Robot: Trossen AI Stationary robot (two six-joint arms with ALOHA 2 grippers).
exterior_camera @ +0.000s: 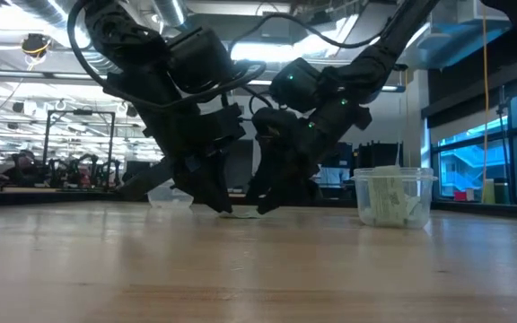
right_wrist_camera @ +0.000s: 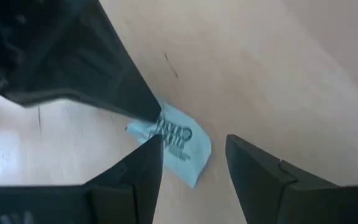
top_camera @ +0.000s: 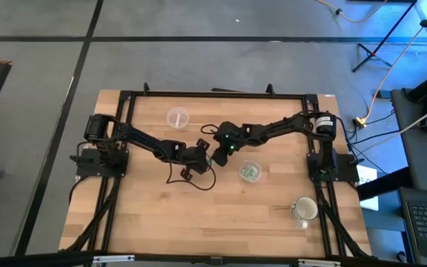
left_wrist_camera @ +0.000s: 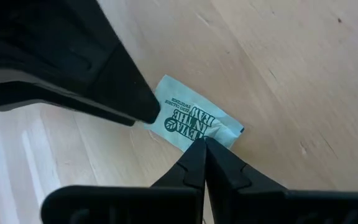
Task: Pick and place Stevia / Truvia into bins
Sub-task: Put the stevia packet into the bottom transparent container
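One light green packet (left_wrist_camera: 194, 121) lies flat on the wooden table between the two grippers; it also shows in the right wrist view (right_wrist_camera: 178, 144). My left gripper (left_wrist_camera: 202, 143) is shut, and its tips are down at the packet's edge. My right gripper (right_wrist_camera: 191, 146) is open just above the table; one finger (right_wrist_camera: 149, 155) stands over the packet's side and the other (right_wrist_camera: 244, 155) stands clear on bare wood. One clear cup (top_camera: 250, 171) to the right holds several green packets. The other clear cup (top_camera: 177, 117) stands farther back. My left gripper's shut fingertips meet the packet's long edge (left_wrist_camera: 197, 138), coming down at a slant from above. The packet lies flat on the table, with one corner (left_wrist_camera: 232, 127) crumpled. I cannot tell whether the tips pinch the paper or only press on it. My right gripper's one finger overlaps the packet's side (right_wrist_camera: 163, 142); I cannot tell whether it touches.
A whitish mug (top_camera: 304, 210) with a handle stands near the table's front right. A black cable (top_camera: 191, 178) loops in the air by the left gripper. The two grippers stand very close together at the table's middle (exterior_camera: 240, 202). Open wood lies toward the near edge.
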